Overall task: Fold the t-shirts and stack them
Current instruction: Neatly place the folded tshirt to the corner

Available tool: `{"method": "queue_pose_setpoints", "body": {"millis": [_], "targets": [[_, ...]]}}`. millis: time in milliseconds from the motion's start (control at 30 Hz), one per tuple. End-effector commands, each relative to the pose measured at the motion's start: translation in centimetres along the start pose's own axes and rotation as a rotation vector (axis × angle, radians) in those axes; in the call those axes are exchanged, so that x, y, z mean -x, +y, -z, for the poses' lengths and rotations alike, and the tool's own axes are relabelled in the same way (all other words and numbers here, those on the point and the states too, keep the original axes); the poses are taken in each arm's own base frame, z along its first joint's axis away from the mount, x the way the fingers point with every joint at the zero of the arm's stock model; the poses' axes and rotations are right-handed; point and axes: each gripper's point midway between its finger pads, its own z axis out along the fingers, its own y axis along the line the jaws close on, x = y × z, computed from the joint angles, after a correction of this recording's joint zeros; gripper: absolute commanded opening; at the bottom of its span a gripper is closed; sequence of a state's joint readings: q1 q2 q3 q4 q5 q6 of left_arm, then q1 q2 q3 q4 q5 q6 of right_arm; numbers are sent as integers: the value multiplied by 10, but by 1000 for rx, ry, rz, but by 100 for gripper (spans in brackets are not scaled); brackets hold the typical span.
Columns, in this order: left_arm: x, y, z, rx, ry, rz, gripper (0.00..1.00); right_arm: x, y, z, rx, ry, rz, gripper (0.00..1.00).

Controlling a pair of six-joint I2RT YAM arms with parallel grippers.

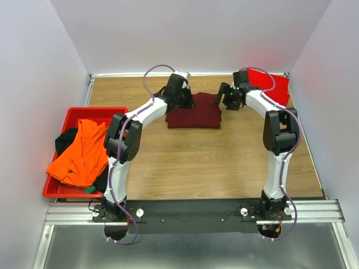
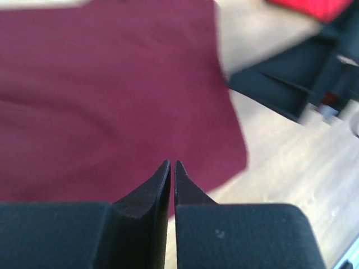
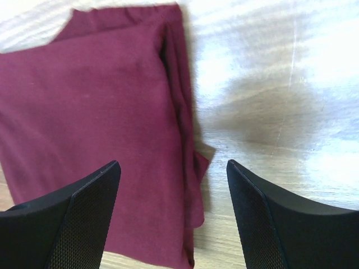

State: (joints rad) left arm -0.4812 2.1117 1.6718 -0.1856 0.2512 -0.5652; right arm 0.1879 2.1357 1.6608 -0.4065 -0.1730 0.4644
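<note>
At the left edge of the desk [image 1: 213, 162] sits a red plastic tray [image 1: 72, 111]. An orange t-shirt [image 1: 81, 154] lies loose and crumpled across the tray, draped over its left rim. A black t-shirt [image 1: 64, 140] is bunched under it, showing at the far left and along the near side.

Left arm: reaches forward to the far middle of the desk. The left hand [image 1: 188, 102] sits over the left far corner of the maroon t-shirt [image 1: 196, 115]. In the left wrist view its fingers [image 2: 151, 196] are pressed together, tip to tip, with no cloth visible between them. Whether the tips touch the shirt cannot be told.

Maroon t-shirt: lies flat on the desk at far centre, folded into a rough rectangle. The right wrist view shows stacked layers along its right edge [image 3: 179, 112], with one corner of cloth poking out at the near end.

Right arm: reaches forward and inward. The right hand [image 1: 226, 100] hangs just beside the shirt's right edge. Its fingers [image 3: 84, 213] are spread wide and hold nothing; the shirt's right edge and bare wood show between them.

Far right corner: a bright red t-shirt [image 1: 275, 84] lies flat on the desk, behind the right arm and apart from the maroon one.
</note>
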Motion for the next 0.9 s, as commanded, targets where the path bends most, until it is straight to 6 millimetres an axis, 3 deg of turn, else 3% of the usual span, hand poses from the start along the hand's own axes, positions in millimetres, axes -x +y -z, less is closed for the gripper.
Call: {"method": "queue_pose_setpoints", "body": {"millis": [0, 233, 500, 867], "targets": [[-13, -29, 0, -49, 20, -28, 11, -21, -9, -15, -7, 46, -37, 83], [-49, -47, -20, -60, 88, -59, 10, -35, -11, -26, 15, 74, -58, 80], [-88, -47, -43, -34, 162, -77, 7, -48, -13, -30, 25, 95, -80, 75], [-105, -43, -51, -11, 197, -89, 6, -75, -4, -49, 28, 139, -97, 66]]}}
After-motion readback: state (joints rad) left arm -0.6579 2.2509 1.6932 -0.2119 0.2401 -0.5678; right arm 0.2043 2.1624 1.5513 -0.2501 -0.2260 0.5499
